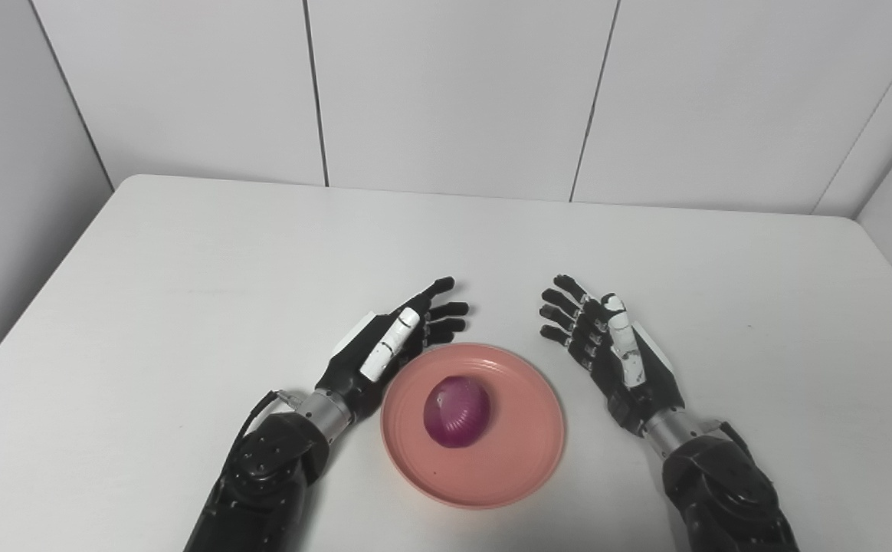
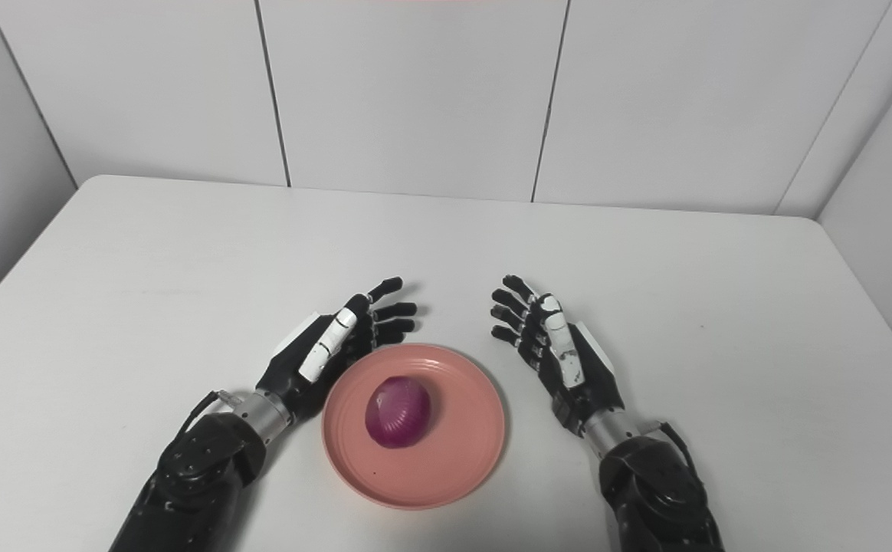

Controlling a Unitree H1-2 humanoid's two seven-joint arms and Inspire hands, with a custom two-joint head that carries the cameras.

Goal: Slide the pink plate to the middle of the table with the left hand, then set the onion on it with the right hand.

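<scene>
A pink plate [image 1: 523,460] lies on the white table near its front edge, about midway across. A purple-red onion [image 1: 457,412] rests on the plate, slightly left of the plate's centre. My left hand [image 1: 396,341] lies just off the plate's upper-left rim, fingers stretched out and apart, holding nothing. My right hand [image 1: 607,341] stands to the right of the plate with a gap between them, fingers spread, palm turned toward the plate, empty. In the right eye view the same onion [image 2: 398,411] sits on the plate [image 2: 461,460].
The white table [image 1: 185,268] stretches far behind and to both sides of the plate. Pale wall panels [image 1: 454,92] rise right behind its back edge. Nothing else stands on the tabletop.
</scene>
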